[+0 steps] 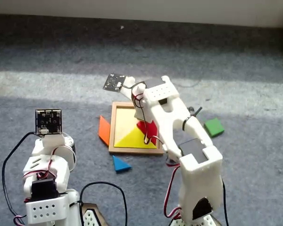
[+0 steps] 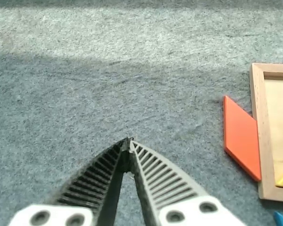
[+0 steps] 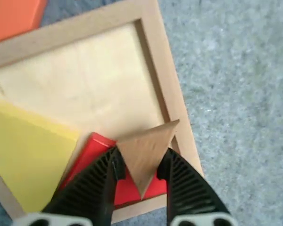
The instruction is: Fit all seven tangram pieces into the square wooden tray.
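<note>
My right gripper (image 3: 140, 154) is shut on a tan wooden triangle (image 3: 146, 146), held over the far right corner of the square wooden tray (image 3: 165, 70). Under it a red piece (image 3: 92, 150) lies in the tray beside a large yellow triangle (image 3: 28, 155). In the high view the right arm (image 1: 179, 127) leans over the tray (image 1: 114, 127), covering part of the red piece (image 1: 148, 128) and the yellow triangle (image 1: 129, 138). My left gripper (image 2: 129, 142) is shut with nothing in it, low over bare carpet to the left of the tray.
Against the tray's left rim an orange parallelogram (image 1: 104, 130) lies on the carpet. A blue triangle (image 1: 120, 164) sits just in front of the tray. A green square (image 1: 214, 127) lies to the right of the arm. Grey carpet stretches all round.
</note>
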